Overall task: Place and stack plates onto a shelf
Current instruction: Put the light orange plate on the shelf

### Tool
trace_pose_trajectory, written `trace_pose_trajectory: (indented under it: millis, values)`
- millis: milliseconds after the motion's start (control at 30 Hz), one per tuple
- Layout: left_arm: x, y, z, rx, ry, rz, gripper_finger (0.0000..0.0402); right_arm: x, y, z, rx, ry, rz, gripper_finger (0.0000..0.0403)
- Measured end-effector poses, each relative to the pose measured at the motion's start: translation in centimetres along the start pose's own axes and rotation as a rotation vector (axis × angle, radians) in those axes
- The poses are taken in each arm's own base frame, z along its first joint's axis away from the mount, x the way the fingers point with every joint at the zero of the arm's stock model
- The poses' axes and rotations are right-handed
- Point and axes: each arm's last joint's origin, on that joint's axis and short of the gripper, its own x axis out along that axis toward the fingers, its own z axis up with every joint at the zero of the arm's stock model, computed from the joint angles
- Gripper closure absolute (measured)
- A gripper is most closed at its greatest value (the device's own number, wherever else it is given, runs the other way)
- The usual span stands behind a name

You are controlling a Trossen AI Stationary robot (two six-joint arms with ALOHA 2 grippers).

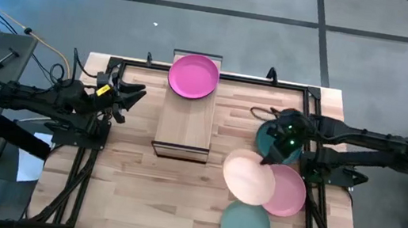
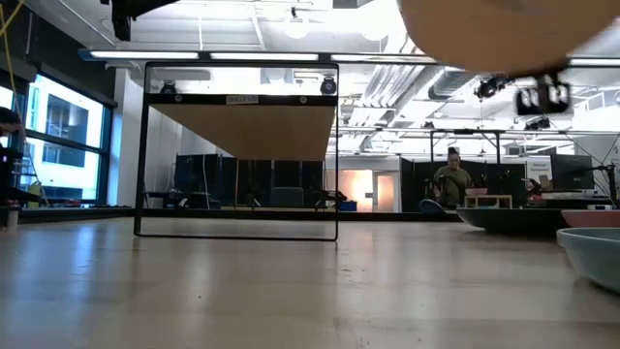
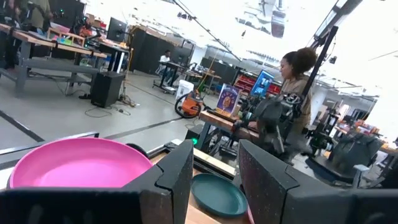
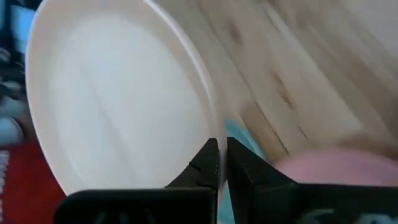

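The right gripper (image 4: 222,163) is clamped on the rim of a round, shallow, matte cream plate (image 1: 249,177), its two dark fingers pinching the thin edge between them. In the high view the plate hangs toward the right edge of the tabletop (image 1: 137,192), overlapping a round matte pink plate (image 1: 288,192) that lies just beside it, nearer the right edge. In the low view the cream plate's underside shows high above the table surface, so it is lifted clear.

A round light teal plate (image 1: 245,225) lies close to the front right corner of the tabletop. A round dark green plate (image 1: 266,141) sits under the right arm's wrist, mostly hidden by it.

The small light wooden plank-topped shelf with a dark frame (image 1: 184,123) stands at the middle of the tabletop's far edge. A round matte magenta plate (image 1: 193,76) rests on the far end of the shelf; the near end is bare wood.

The left gripper (image 1: 133,94) hovers near the left edge of the tabletop, just beside the shelf, with its fingers parted and nothing between them.
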Motion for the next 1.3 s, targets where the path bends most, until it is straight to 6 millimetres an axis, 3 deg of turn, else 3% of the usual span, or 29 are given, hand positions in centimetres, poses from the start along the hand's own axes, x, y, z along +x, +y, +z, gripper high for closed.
trace_pose_trajectory:
  millis: [200,433,533,700,900,1300]
  values:
    - [0.0,0.0,0.0,0.000,0.000,0.000,0.0284,-0.6,3.1,3.7,0.013,-0.305,-0.003,0.0403]
    - [0.0,-0.2,1.0,-0.029,-0.094,-0.024,0.0284,-0.5,7.5,10.9,-0.064,-0.515,-0.165,0.0403]
    - [-0.1,-0.3,1.4,-0.005,-0.129,-0.042,0.0284,0.4,7.8,13.8,-0.061,-0.519,-0.241,0.0403]
    - [-0.1,-0.4,1.5,0.004,-0.139,-0.047,0.0284,3.0,6.4,17.4,-0.015,-0.490,-0.327,0.0403]
    - [-0.1,-0.4,1.4,0.011,-0.129,-0.047,0.0284,6.3,4.5,18.3,0.070,-0.410,-0.376,0.0403]
    - [-0.1,-0.4,1.3,0.127,-0.125,-0.040,0.0284,7.4,5.0,17.4,0.180,-0.366,-0.343,0.0403]
